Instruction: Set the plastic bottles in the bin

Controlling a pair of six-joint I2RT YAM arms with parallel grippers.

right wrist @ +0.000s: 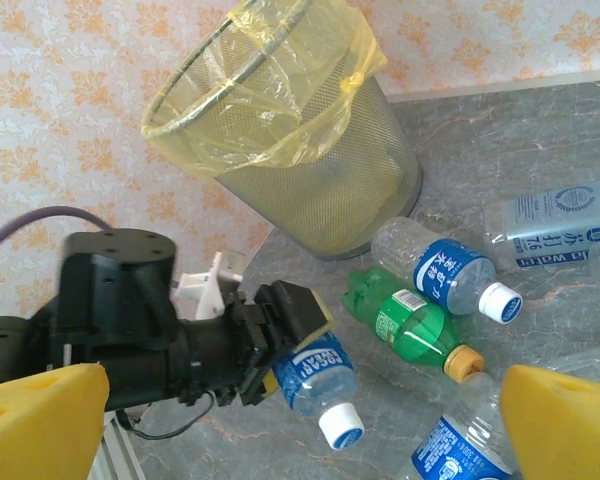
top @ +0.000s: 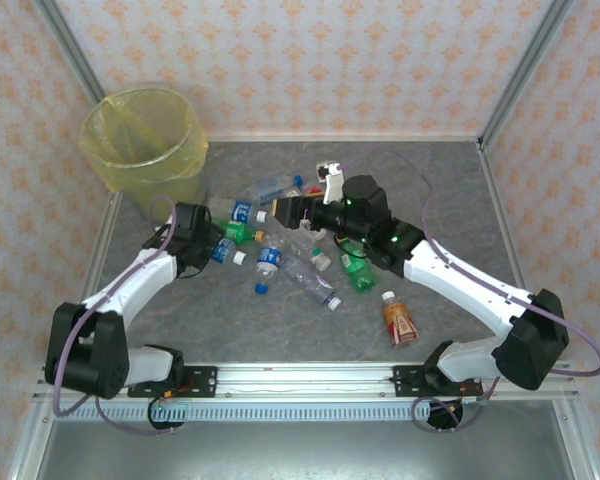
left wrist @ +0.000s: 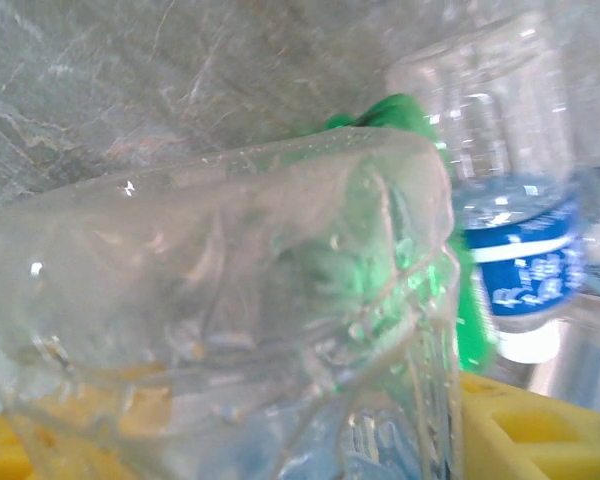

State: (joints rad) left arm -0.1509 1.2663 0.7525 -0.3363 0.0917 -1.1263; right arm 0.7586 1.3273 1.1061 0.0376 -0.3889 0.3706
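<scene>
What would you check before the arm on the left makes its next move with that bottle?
1. A bottle inside the left gripper: ok; the clear blue-labelled bottle lies between its fingers.
2. Grip firm enough to lift: cannot tell.
3. The bin upright with its mouth open: ok.
4. The right gripper out of the way: ok; it is open, holds nothing and is on the side away from the bin.
5. The green bottle alongside not touching the grasped one: cannot tell.
</scene>
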